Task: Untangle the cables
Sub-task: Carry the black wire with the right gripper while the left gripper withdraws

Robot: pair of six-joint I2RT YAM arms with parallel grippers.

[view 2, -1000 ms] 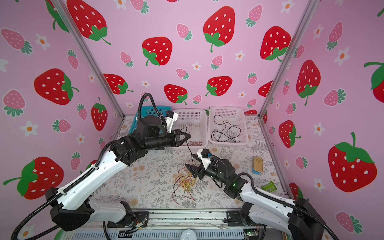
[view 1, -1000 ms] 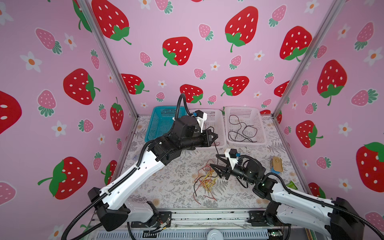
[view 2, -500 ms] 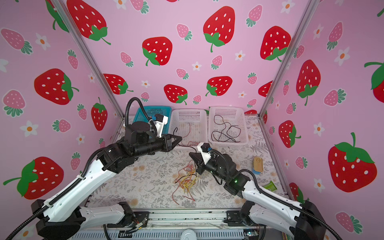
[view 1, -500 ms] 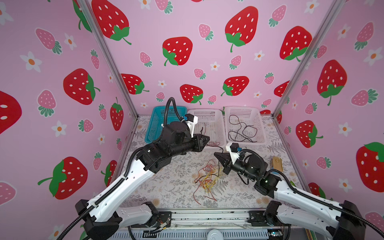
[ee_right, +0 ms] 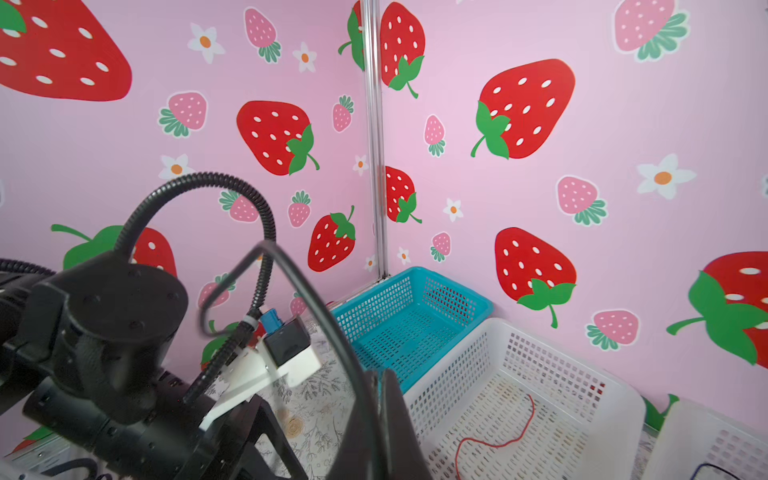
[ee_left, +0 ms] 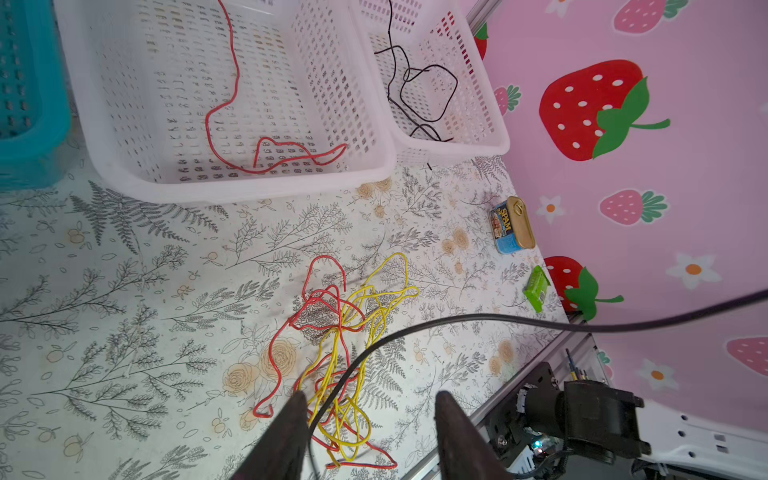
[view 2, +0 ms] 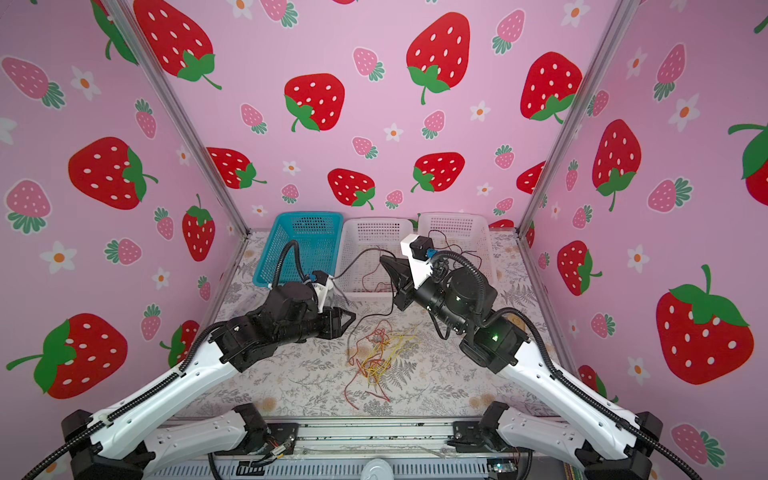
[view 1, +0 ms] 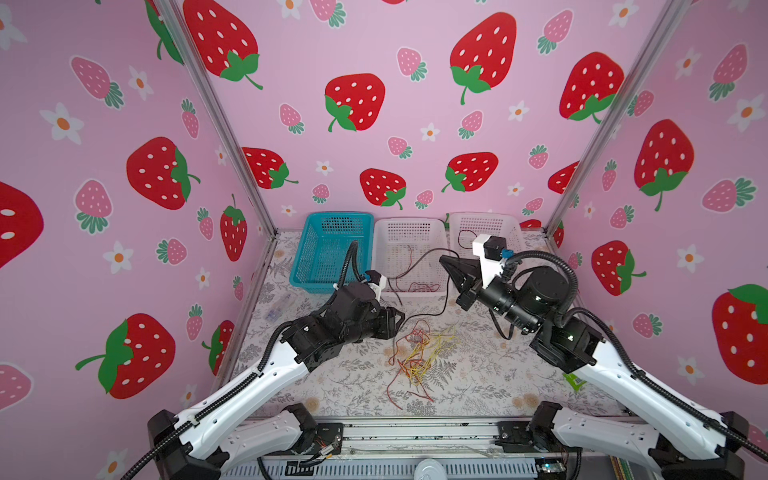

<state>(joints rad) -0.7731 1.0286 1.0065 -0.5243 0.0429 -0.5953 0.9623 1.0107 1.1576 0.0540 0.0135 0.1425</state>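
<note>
A tangle of red and yellow cables (view 1: 419,357) (view 2: 376,359) (ee_left: 345,332) lies on the floral mat mid-table. One long black cable (view 1: 415,259) (ee_left: 478,318) hangs from my right gripper (view 1: 442,259) (view 2: 384,259) (ee_right: 380,376), which is shut on it, raised in front of the white baskets. My left gripper (view 1: 401,318) (view 2: 351,318) (ee_left: 370,399) hangs open just left of the tangle. The black cable passes between its jaws beside one finger, ungripped.
Three baskets line the back: a blue basket (view 1: 332,249), a white basket (view 1: 409,232) holding a red cable (ee_left: 232,104), and another white basket (view 1: 490,224) holding a black cable (ee_left: 428,87). A Spam can (ee_left: 513,226) and a green packet (ee_left: 537,287) lie by the right wall.
My left gripper opened, let go of the black cable and dropped back towards the front left. My right gripper shut on the black cable above the tangle and lifted it towards the baskets.
</note>
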